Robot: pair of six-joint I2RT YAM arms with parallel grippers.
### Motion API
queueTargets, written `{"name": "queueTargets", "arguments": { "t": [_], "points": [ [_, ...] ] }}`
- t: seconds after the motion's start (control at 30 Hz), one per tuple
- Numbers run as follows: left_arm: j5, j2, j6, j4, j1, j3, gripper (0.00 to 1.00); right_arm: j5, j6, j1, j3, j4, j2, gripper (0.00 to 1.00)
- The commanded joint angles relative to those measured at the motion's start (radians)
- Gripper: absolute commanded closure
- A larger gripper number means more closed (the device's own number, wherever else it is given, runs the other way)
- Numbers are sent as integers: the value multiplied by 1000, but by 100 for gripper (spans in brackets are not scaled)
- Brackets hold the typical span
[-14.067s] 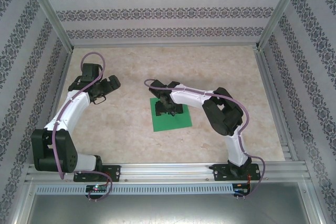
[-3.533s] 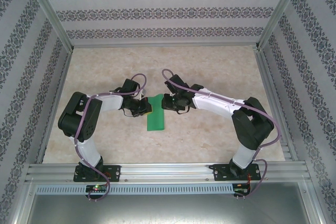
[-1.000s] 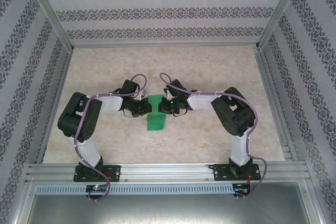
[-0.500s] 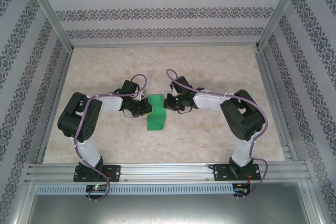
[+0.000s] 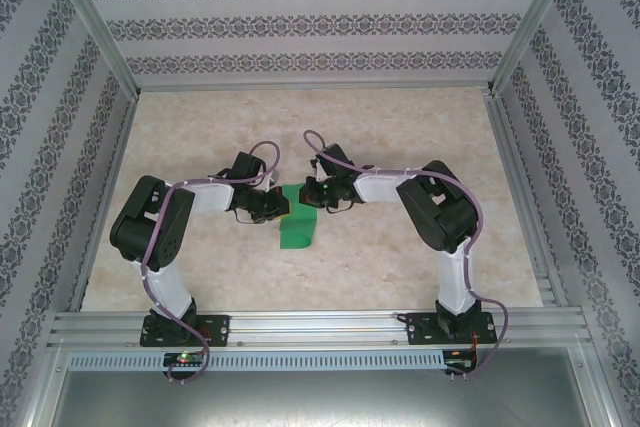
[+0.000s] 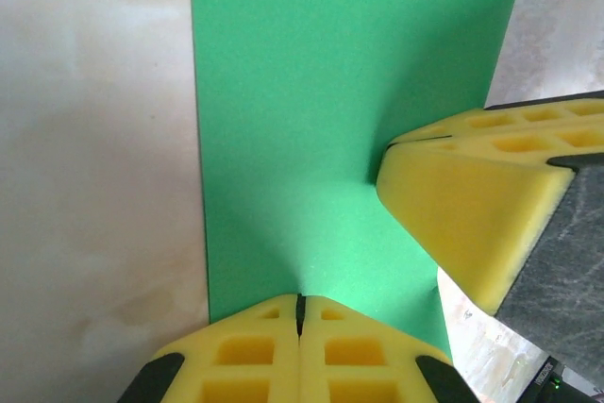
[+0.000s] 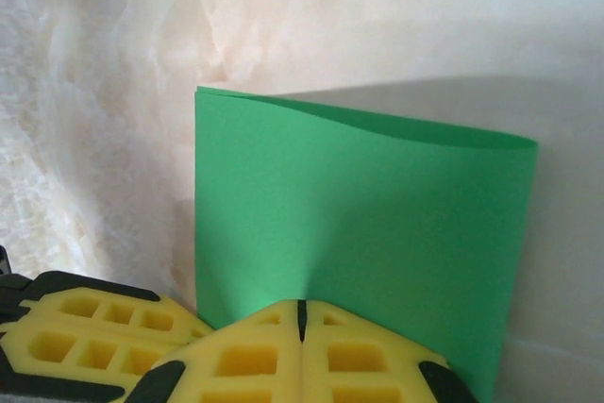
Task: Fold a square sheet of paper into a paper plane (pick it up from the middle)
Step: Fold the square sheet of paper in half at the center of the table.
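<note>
Left end effector (image 6: 300, 304) pinches the folded square sheet of paper (image 5: 296, 229) at its left edge and right end effector moves shut over its right part (equally near). Its long axis runs from the end effectors toward the arm bases.

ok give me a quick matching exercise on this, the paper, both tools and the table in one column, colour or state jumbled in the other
Column one
1 square sheet of paper
2 left tool
3 right tool
4 table

Column two
a marbled beige
b shut, moving over the sheet's right side
c bright green, doubled over
d shut on the sheet's left side

Pairs: 1-c, 2-d, 3-b, 4-a
</note>
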State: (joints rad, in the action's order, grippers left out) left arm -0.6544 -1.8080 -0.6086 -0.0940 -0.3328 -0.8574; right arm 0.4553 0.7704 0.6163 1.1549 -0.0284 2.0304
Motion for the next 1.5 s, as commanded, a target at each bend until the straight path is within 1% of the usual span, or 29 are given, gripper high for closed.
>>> {"name": "queueTargets", "arguments": {
  "t": [0.0, 0.17, 0.27, 0.4, 0.53, 0.7, 0.9, 1.0, 1.13, 1.3, 1.47],
  "points": [
    [195, -107, 26, -218, -3, 78, 100, -64, -25, -71, -80, -3, -12, 100],
    [190, -115, 29, -213, -2, 81, 100, -91, -41, -141, -121, -30, -67, 100],
    [189, -114, 31, -215, -3, 78, 100, -110, -56, -145, -111, -18, -118, 100],
    [181, -114, 33, -214, -2, 75, 100, -80, -54, -119, -104, -35, -160, 100],
    [180, -115, 29, -210, -3, 74, 100, -20, -28, -59, -62, -43, -108, 100],
    [180, -115, 28, -210, -2, 72, 100, -2, -4, -24, 14, -39, -15, 100],
    [174, -119, 24, -201, -2, 81, 100, -20, -6, -61, 15, -50, 30, 100],
    [172, -122, 24, -196, -2, 87, 100, -51, -16, -102, 5, -57, 37, 100],
    [168, -125, 20, -185, -2, 94, 100, -60, -28, -161, 21, -55, 43, 100],
    [168, -123, 18, -183, -2, 96, 100, -56, -53, -166, 40, 1, -37, 100],
    [171, -120, 20, -181, -3, 92, 100, -36, -25, -110, -67, 15, -164, 100]
  ]
}}
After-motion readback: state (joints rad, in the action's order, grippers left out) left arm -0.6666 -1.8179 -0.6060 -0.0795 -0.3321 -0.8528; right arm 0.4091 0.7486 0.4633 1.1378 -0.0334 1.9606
